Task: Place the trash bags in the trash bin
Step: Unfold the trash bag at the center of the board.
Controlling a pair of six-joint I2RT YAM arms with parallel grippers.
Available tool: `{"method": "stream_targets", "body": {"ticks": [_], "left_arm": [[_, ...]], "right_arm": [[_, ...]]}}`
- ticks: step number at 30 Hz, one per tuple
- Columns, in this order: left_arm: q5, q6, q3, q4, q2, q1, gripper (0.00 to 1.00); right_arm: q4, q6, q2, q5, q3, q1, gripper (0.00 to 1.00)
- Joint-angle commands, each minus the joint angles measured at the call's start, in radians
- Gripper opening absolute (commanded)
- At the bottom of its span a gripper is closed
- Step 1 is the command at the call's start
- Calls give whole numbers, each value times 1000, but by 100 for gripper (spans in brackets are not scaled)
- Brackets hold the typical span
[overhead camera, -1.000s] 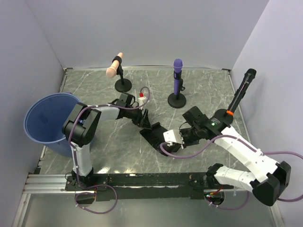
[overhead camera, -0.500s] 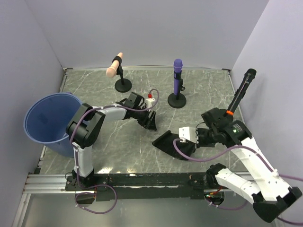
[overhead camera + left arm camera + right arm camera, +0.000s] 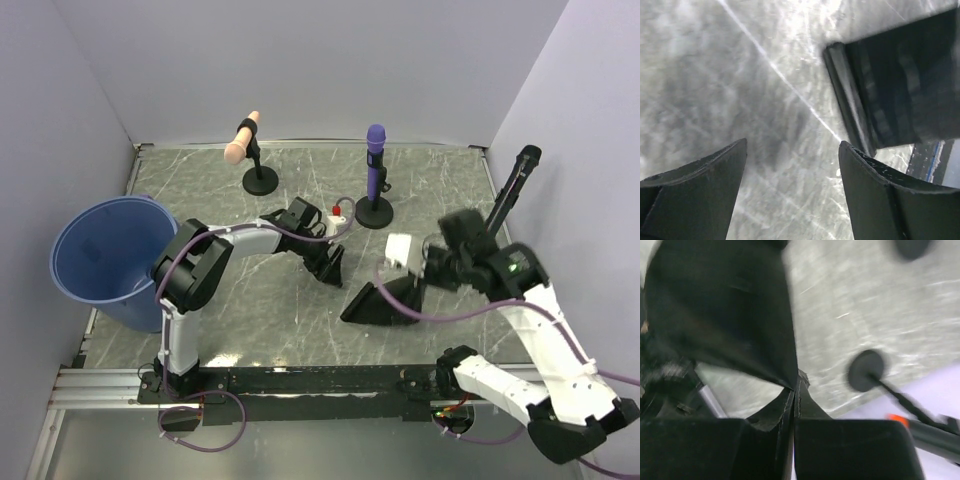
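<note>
A large blue trash bin (image 3: 105,255) stands at the table's left edge. My right gripper (image 3: 418,287) is shut on a corner of a black trash bag (image 3: 380,303), which hangs from it with its lower edge on or just above the table. In the right wrist view the fingers (image 3: 794,390) pinch the bag (image 3: 725,305). My left gripper (image 3: 330,267) is open and empty just left of the bag, low over the table. In the left wrist view its jaws (image 3: 792,170) stand wide apart and the bag (image 3: 905,90) is at the upper right.
A pink microphone on a stand (image 3: 243,140) and a purple one (image 3: 375,150) stand at the back. A black microphone with an orange ring (image 3: 510,190) leans at the right wall; its round base (image 3: 866,371) shows beyond my right gripper. The marble table (image 3: 250,310) has walls on three sides.
My right gripper has lifted the bag and drawn it right and back from the table's middle. My left gripper has reached further right after it, staying open.
</note>
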Motion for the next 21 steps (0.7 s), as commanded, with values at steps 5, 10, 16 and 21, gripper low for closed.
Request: {"method": "stream_targets", "body": {"ticks": [5, 10, 16, 21], "left_arm": [[22, 4, 14, -100, 75, -41, 76], [11, -13, 31, -97, 97, -50, 73], [1, -18, 72, -124, 143, -49, 70], [-4, -13, 81, -135, 155, -55, 69]], "right_arm": [[60, 100, 111, -32, 331, -13, 0], [55, 99, 108, -25, 365, -21, 0], [57, 122, 96, -26, 366, -50, 0], [72, 134, 88, -28, 365, -70, 0]]}}
